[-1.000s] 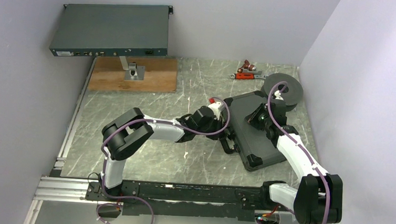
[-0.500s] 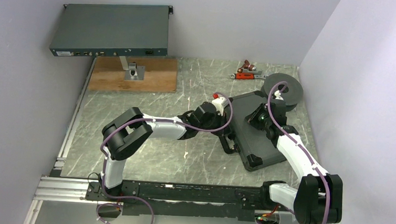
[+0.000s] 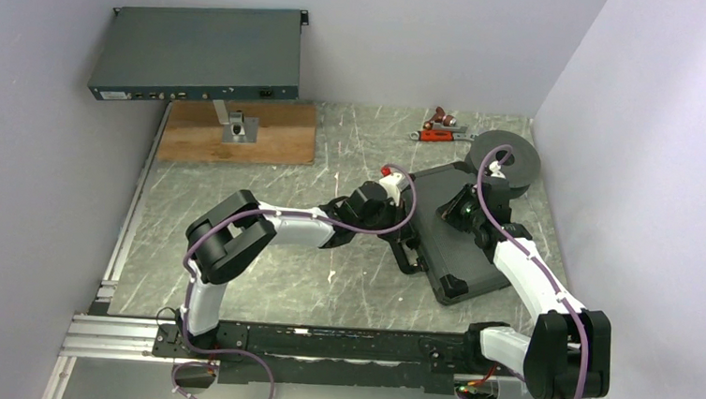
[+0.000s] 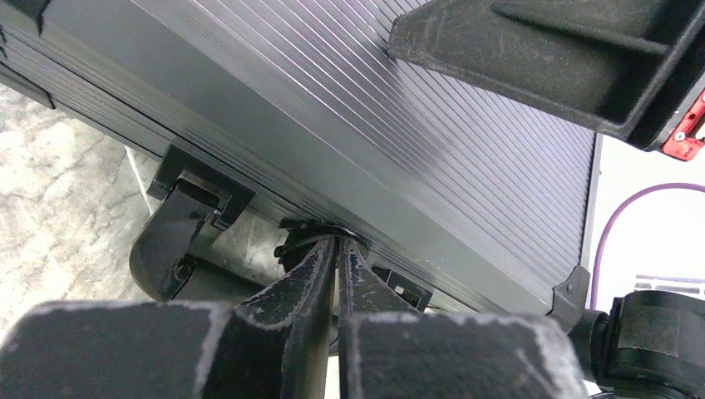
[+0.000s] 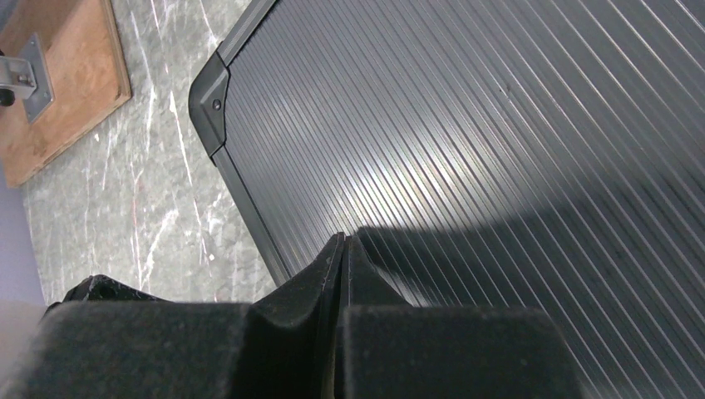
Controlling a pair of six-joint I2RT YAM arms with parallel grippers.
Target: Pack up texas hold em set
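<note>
The black case (image 3: pixel 463 254) lies shut on the right side of the worktop (image 3: pixel 306 281), near a black spool (image 3: pixel 512 159). The left gripper (image 4: pixel 337 243) is clenched, its tips at the case's left edge just beside the handle (image 4: pixel 170 249). The right gripper (image 5: pixel 342 239), clenched too, has its tips down on the case's ribbed top.

The case (image 3: pixel 447 253) is a flat black rectangle with a finely ribbed lid (image 5: pixel 499 166) and moulded corner guards (image 5: pixel 209 100) — shut, lid down on the base. It lies on the marbled table (image 3: pixel 325 282), right of centre, turned askew so that its long sides run diagonally and one corner points toward the near edge. From its left long side a curved black handle (image 4: pixel 175 249) juts out; just beside it sits what may be a latch (image 4: pixel 401 289) — too shadowed to be sure.
</note>
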